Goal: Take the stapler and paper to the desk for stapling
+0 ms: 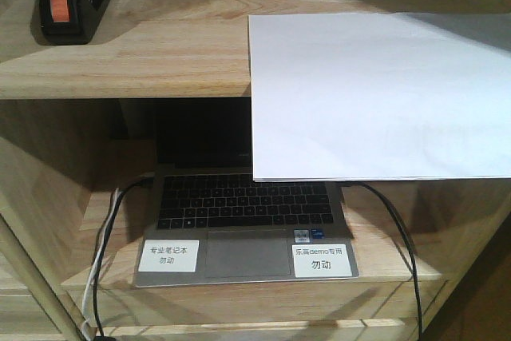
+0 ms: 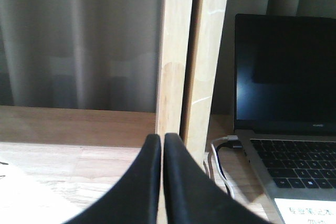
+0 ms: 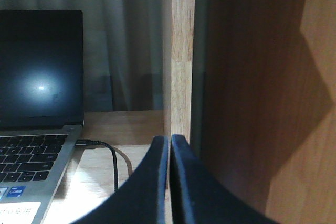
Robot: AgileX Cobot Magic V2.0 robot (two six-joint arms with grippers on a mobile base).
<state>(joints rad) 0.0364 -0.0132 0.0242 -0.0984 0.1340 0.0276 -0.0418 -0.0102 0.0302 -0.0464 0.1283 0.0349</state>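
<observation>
stapler [image 1: 68, 7]: upper left, back on the shelf [image 1: 176, 45]; could get shoved deeper
paper [image 1: 375, 97]: upper right, overhanging the shelf above the laptop [image 1: 243, 221]; a nudge might slide it off
left gripper [image 2: 162, 139]: pinched closed, empty; could clip the post [image 2: 176, 51]
right gripper [image 3: 169, 140]: closed too, empty

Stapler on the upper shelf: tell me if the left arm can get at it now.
Probably yes. The stapler sits alone at the left end of the shelf, apart from the paper. The left gripper is shut and low, beside the laptop; it must rise and open.
</observation>
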